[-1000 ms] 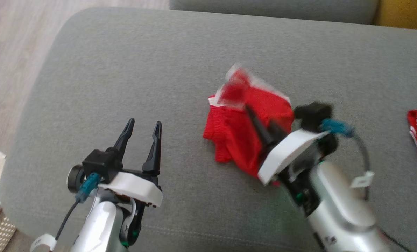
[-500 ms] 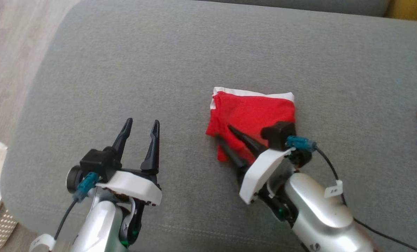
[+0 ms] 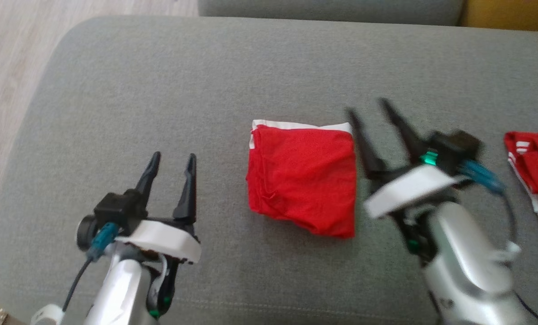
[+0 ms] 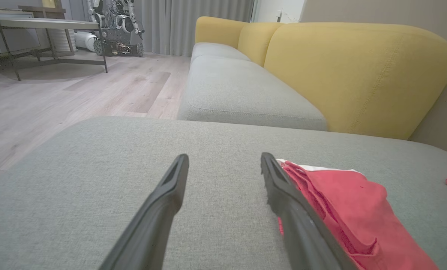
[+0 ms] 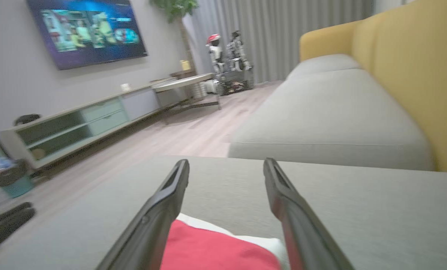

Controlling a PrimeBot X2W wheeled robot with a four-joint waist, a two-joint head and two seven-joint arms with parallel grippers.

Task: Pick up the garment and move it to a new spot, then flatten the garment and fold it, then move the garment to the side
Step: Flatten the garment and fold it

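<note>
Seemingly the garment (image 3: 303, 176) lies folded square on the sofa (image 3: 160, 90), the left gripper (image 3: 173, 159) and right gripper (image 3: 366, 106) both spread empty beside it, so only moving it aside looks left

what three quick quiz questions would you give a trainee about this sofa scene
1. Multiple choice: the folded red fabric garment with white trim lies on the grey fabric sofa cushion
A) between the left arm's fingers and the right arm's fingers
B) to the left of both arms
C) hanging off the cushion's front edge
2. True or false: the right arm's fingers are clamped on that garment.
3. Fill in: a second red-and-white cloth lies at the cushion's far ___ side, by the robot's own sides.

Key: 1 A. 2 false, they stand open and hold nothing. 3 right.
</note>
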